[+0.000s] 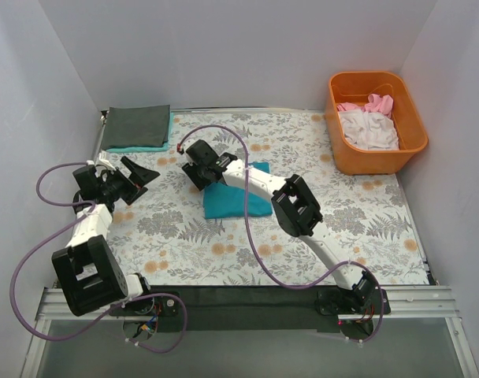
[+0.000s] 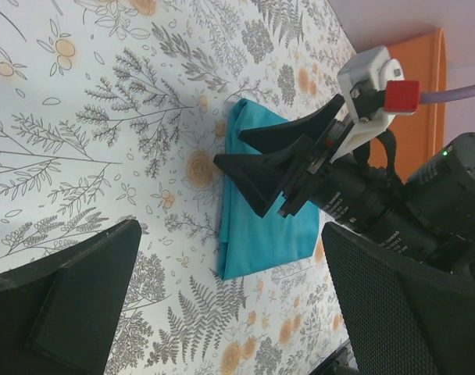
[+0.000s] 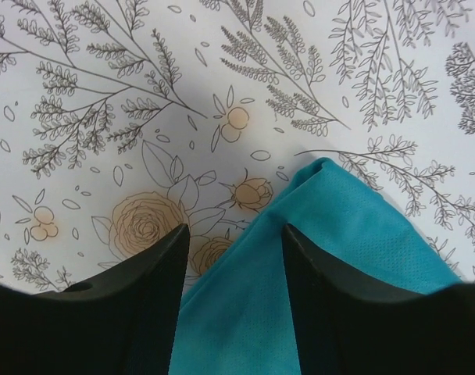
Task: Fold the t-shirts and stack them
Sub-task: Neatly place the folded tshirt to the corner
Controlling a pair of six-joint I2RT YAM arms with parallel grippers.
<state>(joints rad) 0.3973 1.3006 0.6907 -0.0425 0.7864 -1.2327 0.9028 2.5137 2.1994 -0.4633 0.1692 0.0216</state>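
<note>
A folded teal t-shirt (image 1: 238, 203) lies in the middle of the floral table covering. My right gripper (image 1: 194, 175) hangs open over its far left corner. In the right wrist view, both fingers of the right gripper (image 3: 235, 234) straddle the edge of the teal t-shirt (image 3: 362, 234), with cloth and table showing between them. To the left, my left gripper (image 1: 149, 179) stands wide open and holds nothing. The left wrist view has the left gripper (image 2: 237, 305) facing the teal t-shirt (image 2: 261, 234) and the right gripper (image 2: 233, 152). At the back left, a folded dark grey t-shirt (image 1: 137, 126) lies on another teal t-shirt (image 1: 145, 148).
An orange tub (image 1: 377, 161) at the back right holds crumpled white t-shirts (image 1: 369, 130) and a pink one (image 1: 377, 102). Grey walls close in the table on three sides. Purple cables loop from both arms.
</note>
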